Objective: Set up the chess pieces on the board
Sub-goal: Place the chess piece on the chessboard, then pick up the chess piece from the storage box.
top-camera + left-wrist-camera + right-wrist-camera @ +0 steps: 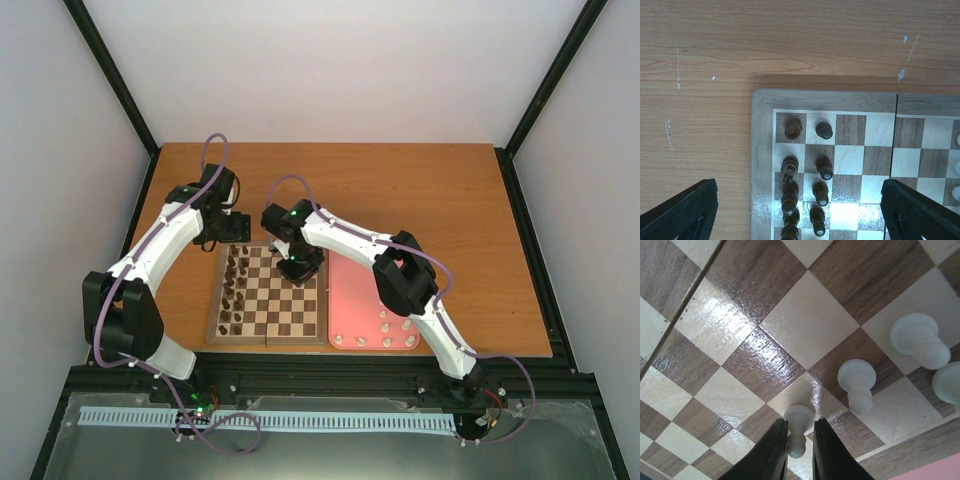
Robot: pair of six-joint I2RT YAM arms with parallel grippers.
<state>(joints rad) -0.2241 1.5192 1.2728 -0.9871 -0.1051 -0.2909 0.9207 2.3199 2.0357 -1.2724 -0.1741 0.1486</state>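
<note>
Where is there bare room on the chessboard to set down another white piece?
Bare: the chessboard's middle files, between the dark brown pieces and the white pieces by the right gripper. Crowded: the dark pieces' two files and the pink tray's near edge.

The chess pieces [855,376] are cream-white and dark brown, the board [805,325] checkered dark-brown and cream, the tray [358,288] plain pink.

top external: high behind the arm bases, looking down on the whole table [400,180], board [267,292] mid-frame | left wrist: mid height, straight down on a board corner | right wrist: very near, steeply down on squares | shared: board in all views; white pieces [858,382] in both wrist views
</note>
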